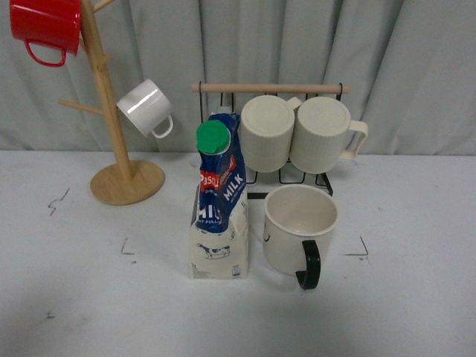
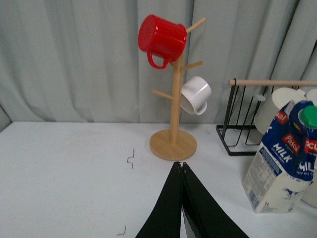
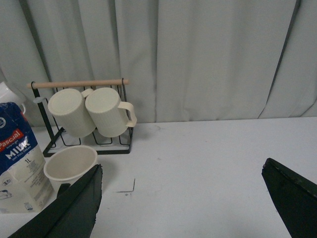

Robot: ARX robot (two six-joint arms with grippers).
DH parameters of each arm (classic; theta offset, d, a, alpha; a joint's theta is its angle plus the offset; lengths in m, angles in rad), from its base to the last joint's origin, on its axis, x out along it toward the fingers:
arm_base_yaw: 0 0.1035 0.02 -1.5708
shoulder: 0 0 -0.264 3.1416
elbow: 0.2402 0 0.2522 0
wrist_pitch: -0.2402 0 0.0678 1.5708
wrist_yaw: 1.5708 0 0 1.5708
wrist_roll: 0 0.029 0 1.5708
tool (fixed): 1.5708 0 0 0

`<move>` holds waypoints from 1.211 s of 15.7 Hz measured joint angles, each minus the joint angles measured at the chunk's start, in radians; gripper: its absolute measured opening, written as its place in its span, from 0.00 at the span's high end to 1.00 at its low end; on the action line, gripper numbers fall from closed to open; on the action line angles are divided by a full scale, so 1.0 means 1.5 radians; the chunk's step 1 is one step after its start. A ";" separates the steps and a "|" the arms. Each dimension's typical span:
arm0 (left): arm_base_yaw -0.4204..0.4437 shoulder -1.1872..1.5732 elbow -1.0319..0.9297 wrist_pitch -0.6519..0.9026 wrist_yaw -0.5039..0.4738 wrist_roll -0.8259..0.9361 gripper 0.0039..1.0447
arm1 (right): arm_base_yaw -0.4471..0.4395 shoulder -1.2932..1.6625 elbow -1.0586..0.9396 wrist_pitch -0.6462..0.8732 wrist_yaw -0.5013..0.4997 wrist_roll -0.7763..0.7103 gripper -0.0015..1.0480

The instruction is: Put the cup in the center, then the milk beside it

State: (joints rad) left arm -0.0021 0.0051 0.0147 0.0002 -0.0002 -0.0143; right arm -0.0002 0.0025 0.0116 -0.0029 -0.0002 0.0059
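The cream cup (image 1: 299,236) with its black loop handle stands upright in the center (image 1: 160,260), the grey patch framed by black corner marks. The milk (image 1: 219,199), a blue and cream carton with a green cap, stands upright just left of it, close beside. Neither arm shows in the front view. My left gripper (image 2: 181,165) is shut with nothing in it, hovering over bare table left of the milk (image 2: 285,158). My right gripper (image 3: 181,186) is wide open and empty, above the table right of the cup (image 3: 71,165) and the milk (image 3: 20,158).
A wooden mug tree (image 1: 119,149) at the back left holds a red mug (image 1: 46,28) and a small white cup (image 1: 146,108). A black wire rack (image 1: 297,175) behind the cup carries two ribbed cream mugs (image 1: 297,132). A grey curtain closes the back.
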 joint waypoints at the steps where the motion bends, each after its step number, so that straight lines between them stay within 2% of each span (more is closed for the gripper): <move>1: 0.000 0.001 -0.002 -0.006 0.000 0.000 0.99 | 0.000 0.000 0.000 -0.001 0.000 0.000 0.06; 4: 0.000 -0.001 -0.002 -0.002 0.000 0.000 0.96 | 0.000 0.000 0.000 0.000 0.000 0.000 0.06; 12: 0.000 -0.001 -0.002 -0.003 0.000 0.001 0.04 | 0.000 0.000 0.000 -0.001 0.000 0.000 0.06; 19: 0.000 -0.001 -0.002 -0.003 0.000 0.000 0.06 | 0.000 0.000 0.000 -0.001 0.000 0.000 0.06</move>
State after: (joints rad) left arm -0.0021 0.0040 0.0113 -0.0036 -0.0002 -0.0139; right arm -0.0002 0.0025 0.0116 -0.0036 0.0002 0.0059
